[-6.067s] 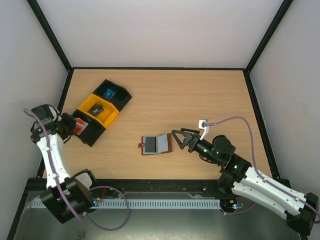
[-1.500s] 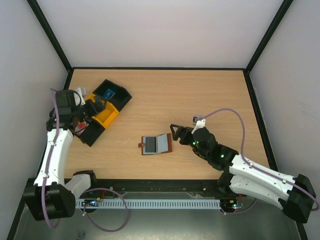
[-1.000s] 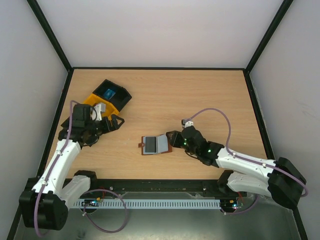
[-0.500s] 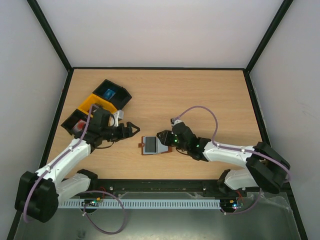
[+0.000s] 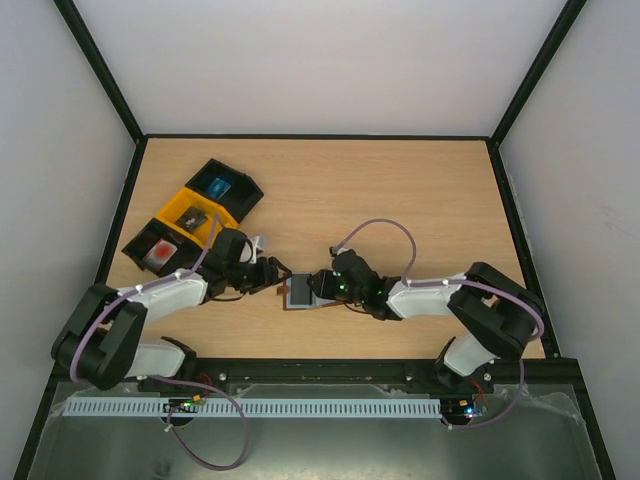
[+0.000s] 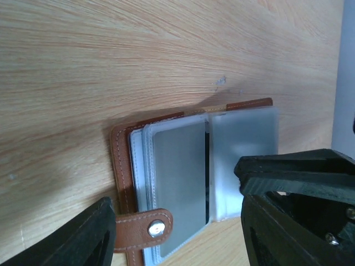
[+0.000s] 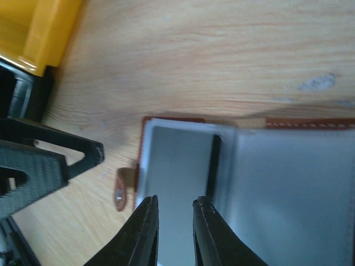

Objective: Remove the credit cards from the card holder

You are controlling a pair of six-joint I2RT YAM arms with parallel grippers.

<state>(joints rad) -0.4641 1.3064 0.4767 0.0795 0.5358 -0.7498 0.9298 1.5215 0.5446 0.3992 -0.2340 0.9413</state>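
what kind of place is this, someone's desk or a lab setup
Most likely a robot lab test cell, not a home desk. A wooden table is boxed in by plain white walls on a black frame. A left arm and a right arm are mounted at its near edge.

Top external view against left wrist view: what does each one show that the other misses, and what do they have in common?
Only the top external view shows the yellow bin and the black bins beside it, the near one holding something red. Only the left wrist view shows the metal snap on the holder's tab and the clear sleeves inside. Both show the card holder lying open on the wooden table, with black fingers close beside it.
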